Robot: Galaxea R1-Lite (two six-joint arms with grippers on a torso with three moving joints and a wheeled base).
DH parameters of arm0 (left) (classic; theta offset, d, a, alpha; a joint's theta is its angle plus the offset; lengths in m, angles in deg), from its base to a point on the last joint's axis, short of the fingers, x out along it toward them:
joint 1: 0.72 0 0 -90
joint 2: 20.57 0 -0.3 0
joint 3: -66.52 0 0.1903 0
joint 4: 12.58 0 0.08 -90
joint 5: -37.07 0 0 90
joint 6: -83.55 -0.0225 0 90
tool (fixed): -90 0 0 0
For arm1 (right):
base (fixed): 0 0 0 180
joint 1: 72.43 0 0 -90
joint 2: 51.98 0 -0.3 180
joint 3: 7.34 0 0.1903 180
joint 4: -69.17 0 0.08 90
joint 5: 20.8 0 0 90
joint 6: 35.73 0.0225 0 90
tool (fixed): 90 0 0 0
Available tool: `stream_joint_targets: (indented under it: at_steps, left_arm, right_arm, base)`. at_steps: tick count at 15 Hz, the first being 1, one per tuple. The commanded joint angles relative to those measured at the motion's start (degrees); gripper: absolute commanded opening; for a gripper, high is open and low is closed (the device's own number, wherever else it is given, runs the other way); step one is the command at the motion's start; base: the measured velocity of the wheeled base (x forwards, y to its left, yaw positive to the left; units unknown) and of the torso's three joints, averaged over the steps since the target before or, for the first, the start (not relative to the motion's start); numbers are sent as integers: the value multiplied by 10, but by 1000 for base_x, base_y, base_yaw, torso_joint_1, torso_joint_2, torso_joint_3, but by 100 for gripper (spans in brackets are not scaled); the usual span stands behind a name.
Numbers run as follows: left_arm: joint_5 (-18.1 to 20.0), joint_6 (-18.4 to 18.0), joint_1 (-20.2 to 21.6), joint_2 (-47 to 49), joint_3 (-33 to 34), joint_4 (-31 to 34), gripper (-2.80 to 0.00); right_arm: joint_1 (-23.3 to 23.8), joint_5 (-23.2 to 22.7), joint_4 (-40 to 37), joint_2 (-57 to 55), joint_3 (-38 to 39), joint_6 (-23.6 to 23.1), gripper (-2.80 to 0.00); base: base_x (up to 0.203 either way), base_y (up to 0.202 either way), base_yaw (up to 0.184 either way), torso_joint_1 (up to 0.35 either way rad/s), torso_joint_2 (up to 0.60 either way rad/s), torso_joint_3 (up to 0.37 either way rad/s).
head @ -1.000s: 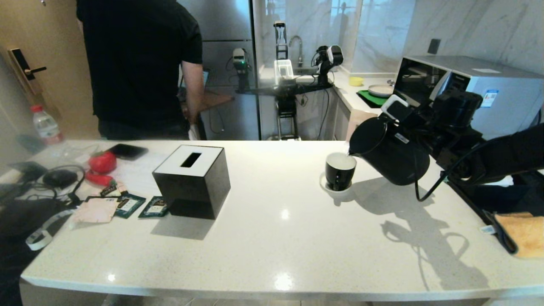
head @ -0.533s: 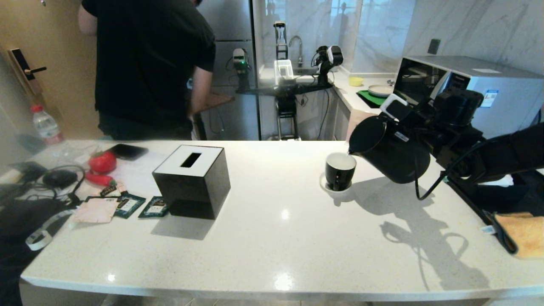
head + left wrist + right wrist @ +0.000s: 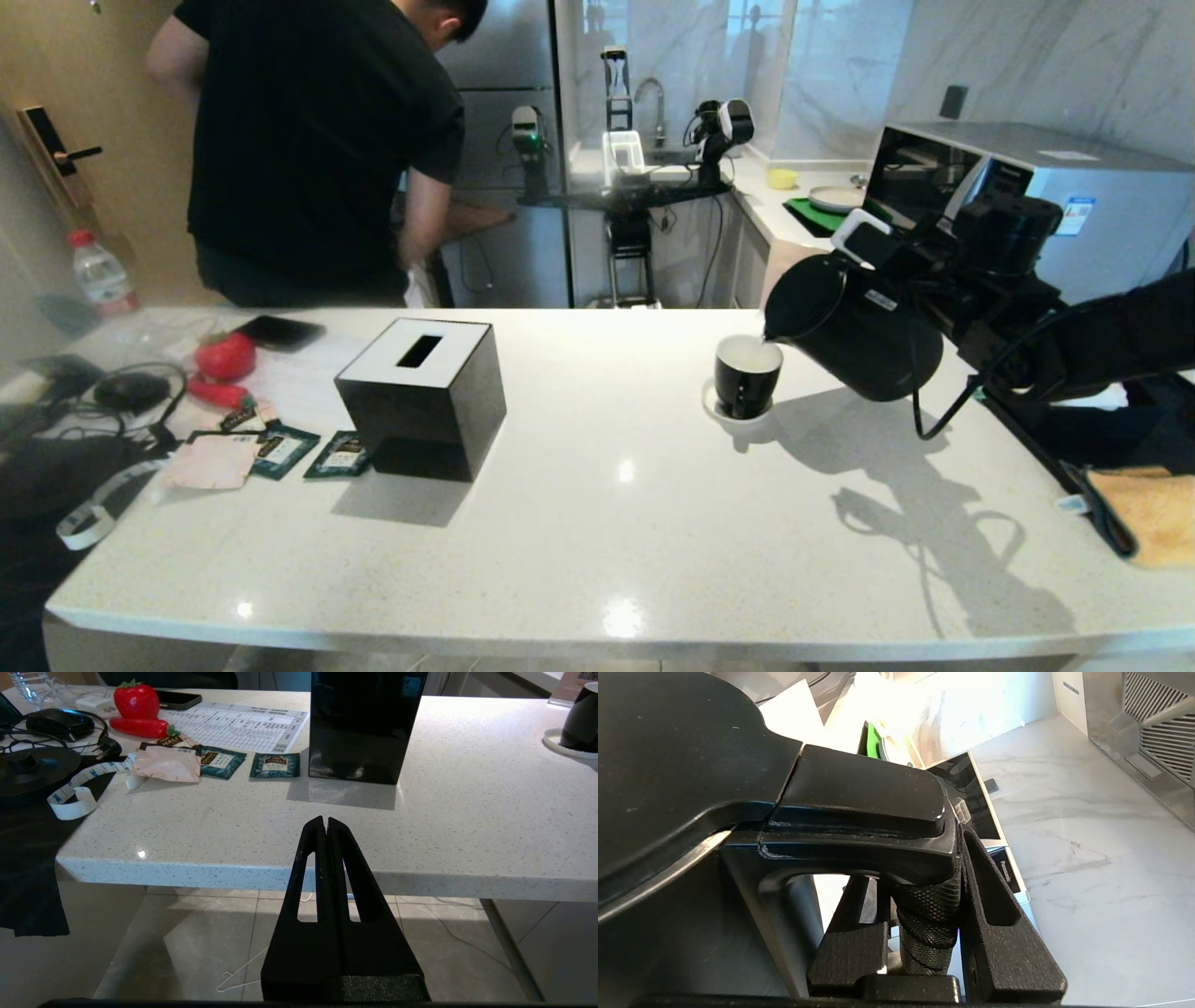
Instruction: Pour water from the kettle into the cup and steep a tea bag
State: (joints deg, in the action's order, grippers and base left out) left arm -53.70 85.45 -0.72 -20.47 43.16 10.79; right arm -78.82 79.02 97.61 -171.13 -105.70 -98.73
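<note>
Head view: kettle (image 3: 854,327) tilted, spout over cup (image 3: 747,373), which sits on the table (image 3: 607,504) below and ahead of the right claw (image 3: 924,933). Claw clamped on the knurled kettle handle. Stream not clearly visible. Hold tilt steady; watch the fill. Left claw (image 3: 325,828) pressed together, parked.

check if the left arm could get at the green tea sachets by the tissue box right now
Probably yes: the left gripper hangs shut, empty, off the counter's near edge, and bare counter lies between it and the sachets.
</note>
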Motion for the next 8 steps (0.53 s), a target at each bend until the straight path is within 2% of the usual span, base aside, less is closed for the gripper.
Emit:
stream_joint_targets:
  at_steps: [1, 8]
  left_arm:
    - [0, 0, 0, 0, 0, 0, -280]
    - [0, 1, 0, 0, 0, 0, -280]
  right_arm:
    - [0, 1, 3, 1, 0, -5, -280]
    - [1, 1, 3, 1, -1, -6, -280]
  base:
    - [0, 0, 0, 0, 0, 0]
    - [0, 0, 0, 0, 0, 0]
